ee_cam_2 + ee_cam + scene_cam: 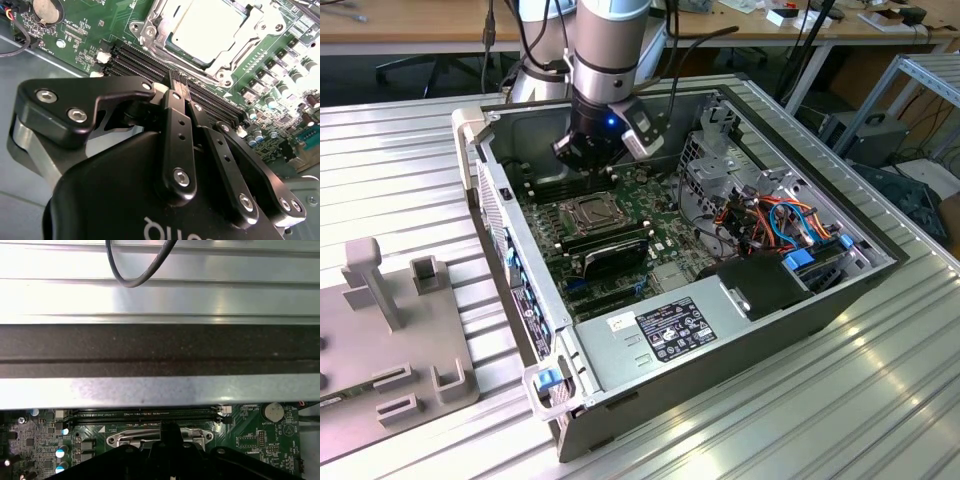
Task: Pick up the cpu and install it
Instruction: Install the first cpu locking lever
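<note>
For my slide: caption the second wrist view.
Closed claw poised over memory slots, beside the cpu seated in its socket.

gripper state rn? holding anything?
Gripper: shut, fingers together with nothing visible between them, hovering above the memory slots beside the cpu seated in its socket.

Silver-grey cpu (207,27), green motherboard (90,30), black gripper (181,92), ribbed silver table (400,160)

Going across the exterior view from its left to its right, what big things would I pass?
Grey fixture block → open computer case → cpu in its socket → tangle of orange and blue cables → metal shelf frame.
</note>
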`<state>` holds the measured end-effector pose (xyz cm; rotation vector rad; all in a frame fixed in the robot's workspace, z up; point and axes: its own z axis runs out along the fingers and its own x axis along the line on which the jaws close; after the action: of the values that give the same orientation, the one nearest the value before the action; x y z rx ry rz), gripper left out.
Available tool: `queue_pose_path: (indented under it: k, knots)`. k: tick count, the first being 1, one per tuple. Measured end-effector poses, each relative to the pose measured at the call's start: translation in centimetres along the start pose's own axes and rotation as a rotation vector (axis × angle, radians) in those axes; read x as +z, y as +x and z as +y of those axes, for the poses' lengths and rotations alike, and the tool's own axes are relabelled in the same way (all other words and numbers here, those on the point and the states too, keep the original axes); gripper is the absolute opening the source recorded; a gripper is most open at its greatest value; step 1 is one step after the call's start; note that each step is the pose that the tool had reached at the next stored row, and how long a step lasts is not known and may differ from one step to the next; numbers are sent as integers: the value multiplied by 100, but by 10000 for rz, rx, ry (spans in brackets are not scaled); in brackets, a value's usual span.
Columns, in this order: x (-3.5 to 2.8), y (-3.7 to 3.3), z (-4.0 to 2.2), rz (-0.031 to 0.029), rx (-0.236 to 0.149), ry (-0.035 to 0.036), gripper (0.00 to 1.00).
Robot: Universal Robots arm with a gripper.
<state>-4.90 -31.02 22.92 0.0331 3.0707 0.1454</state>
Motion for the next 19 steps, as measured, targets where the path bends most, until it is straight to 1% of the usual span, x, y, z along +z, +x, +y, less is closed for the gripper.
queue_pose_path:
  k: [1,9,11,12,13,16,18,19]
  knots:
    - [-9,-1,1,0,0,0,11]
    - [-14,-1,1,1,0,1,11]
    - [-38,-2,3,2,0,3,11]
    - [-67,-4,6,1,-1,1,11]
    - [-119,-8,12,0,1,0,11]
    - [-120,-8,12,4,0,1,11]
    - [-122,-8,11,17,1,16,11]
    - [-121,-11,11,33,-1,18,11]
